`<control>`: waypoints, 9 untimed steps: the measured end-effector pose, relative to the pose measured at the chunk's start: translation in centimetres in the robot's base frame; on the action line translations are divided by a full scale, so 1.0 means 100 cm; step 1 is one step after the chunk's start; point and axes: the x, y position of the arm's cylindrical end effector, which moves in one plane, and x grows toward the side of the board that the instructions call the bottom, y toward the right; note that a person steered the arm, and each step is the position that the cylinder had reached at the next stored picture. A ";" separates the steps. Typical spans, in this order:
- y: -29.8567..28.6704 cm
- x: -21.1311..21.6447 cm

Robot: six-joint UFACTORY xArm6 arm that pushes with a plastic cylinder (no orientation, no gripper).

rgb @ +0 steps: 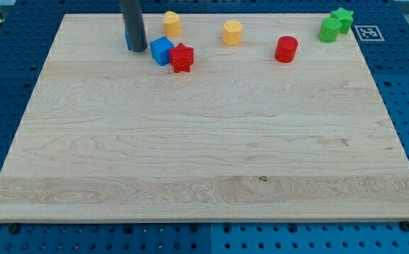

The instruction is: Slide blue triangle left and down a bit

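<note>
My dark rod comes down at the view's top left, and my tip (pixel 138 49) rests on the wooden board (pixel 204 141). A blue block (pixel 127 39), probably the blue triangle, shows only as a thin sliver at the rod's left edge; the rod hides most of it. My tip is right against it, on its right and lower side. A blue cube (pixel 162 51) lies just right of my tip, touching a red star (pixel 181 57).
Two yellow blocks (pixel 172 23) (pixel 232 32) lie near the top edge. A red cylinder (pixel 286 49) sits right of them. A green block (pixel 329 29) and a green star (pixel 342 19) sit at the top right corner, next to a printed marker tag (pixel 366 32).
</note>
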 end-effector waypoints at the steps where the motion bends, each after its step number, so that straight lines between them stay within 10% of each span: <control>1: 0.005 -0.011; 9: -0.035 -0.046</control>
